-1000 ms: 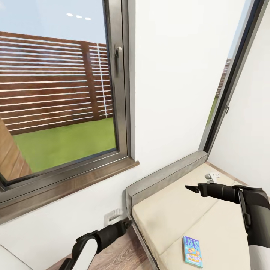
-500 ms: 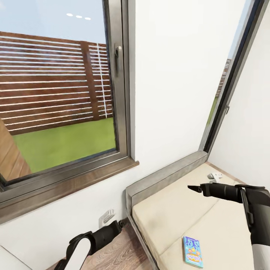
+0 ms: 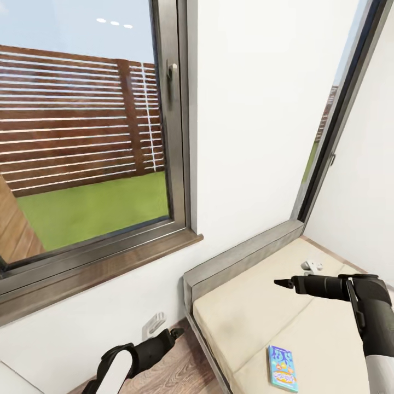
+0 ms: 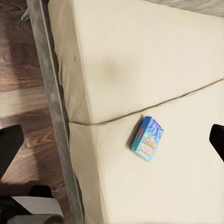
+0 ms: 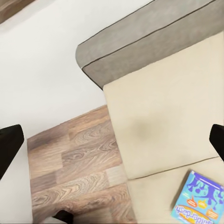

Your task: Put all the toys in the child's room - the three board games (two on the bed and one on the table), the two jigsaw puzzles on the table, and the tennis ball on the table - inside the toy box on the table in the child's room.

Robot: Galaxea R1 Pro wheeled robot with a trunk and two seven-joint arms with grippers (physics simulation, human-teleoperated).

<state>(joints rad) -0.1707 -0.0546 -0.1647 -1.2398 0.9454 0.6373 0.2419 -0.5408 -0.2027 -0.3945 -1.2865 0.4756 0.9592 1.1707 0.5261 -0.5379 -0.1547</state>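
Teal-blue board game (image 3: 282, 367) lies flat on the cream mattress (image 3: 257, 306) of the bed, well clear of the grey headboard (image 3: 241, 256) and just past the seam between the two cushions. Its lid carries busy orange and purple cartoon lettering that reads 'Balderdash'. Right gripper (image 3: 283, 283) hangs above the mattress between headboard and box, fingers spread wide in the wrist view, holding nothing. Left gripper (image 3: 176, 332) sits high above mattress level, looking down on the bed, likewise spread and empty.
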